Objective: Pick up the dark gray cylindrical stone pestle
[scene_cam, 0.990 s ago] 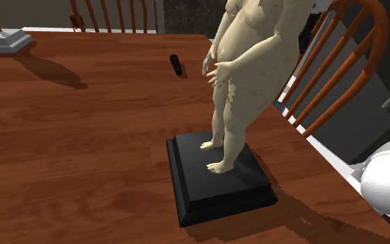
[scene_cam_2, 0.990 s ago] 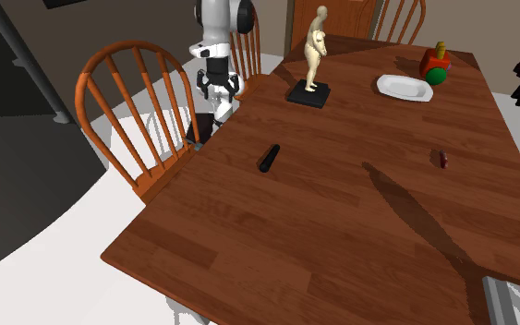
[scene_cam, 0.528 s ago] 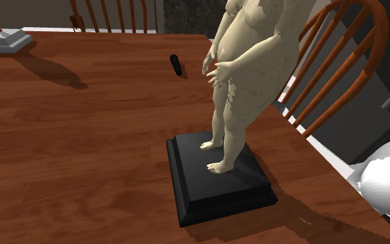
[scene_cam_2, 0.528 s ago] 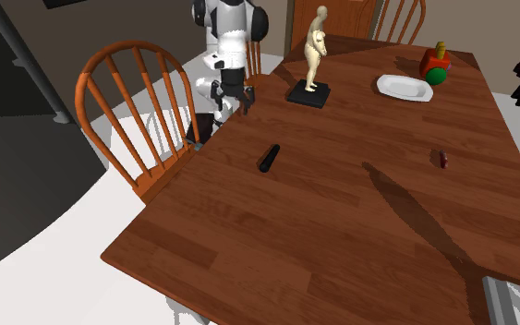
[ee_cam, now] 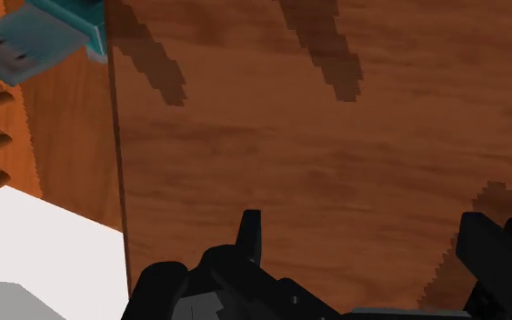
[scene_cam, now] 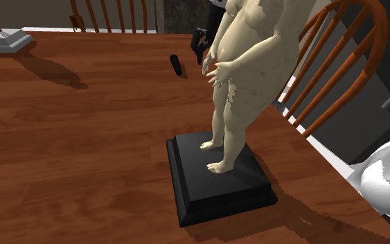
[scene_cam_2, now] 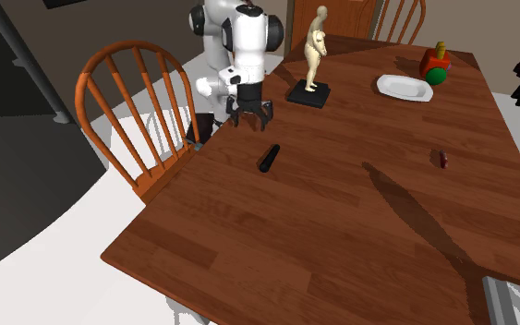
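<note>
The pestle [scene_cam: 176,65] is a short dark cylinder lying on the brown wooden table [scene_cam: 82,138], past the statue. In the second exterior view the pestle [scene_cam_2: 269,158] lies near the table's left edge. My black gripper [scene_cam_2: 253,120] hangs open above the table, a little beyond the pestle toward the statue and apart from it. From the shoulder camera the gripper [scene_cam: 201,47] peeks out behind the statue's arm, right of the pestle. In the wrist view the fingers [ee_cam: 249,232] stand wide apart over bare wood, nothing between them.
A pale human statue [scene_cam: 245,76] on a black base [scene_cam: 217,180] stands near the table's edge. Orange spindle chairs [scene_cam_2: 138,102] flank that edge. A white dish [scene_cam_2: 405,88], a red and green object [scene_cam_2: 435,65] and a small dark item [scene_cam_2: 443,159] lie farther off.
The arm has swung from beside the chair out over the table. The gripper now hangs nearer the pestle and has come into the shoulder view. The pestle has not moved.
</note>
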`<action>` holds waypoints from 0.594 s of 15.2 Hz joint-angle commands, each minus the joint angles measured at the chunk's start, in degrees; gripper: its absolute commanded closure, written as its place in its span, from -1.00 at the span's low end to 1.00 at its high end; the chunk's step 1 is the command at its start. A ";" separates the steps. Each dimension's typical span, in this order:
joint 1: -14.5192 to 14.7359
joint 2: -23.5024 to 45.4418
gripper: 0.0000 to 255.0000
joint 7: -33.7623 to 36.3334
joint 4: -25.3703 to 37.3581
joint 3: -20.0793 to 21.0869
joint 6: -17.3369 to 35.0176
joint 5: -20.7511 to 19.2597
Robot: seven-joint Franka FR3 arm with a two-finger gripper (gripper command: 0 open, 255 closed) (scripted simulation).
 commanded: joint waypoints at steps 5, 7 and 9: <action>2.90 15.39 -1.00 7.49 18.02 2.13 -3.13 -4.83; 4.70 21.28 -1.00 9.56 25.87 2.33 -5.23 -6.78; 6.86 27.24 -1.00 11.10 34.43 2.18 -7.88 -8.62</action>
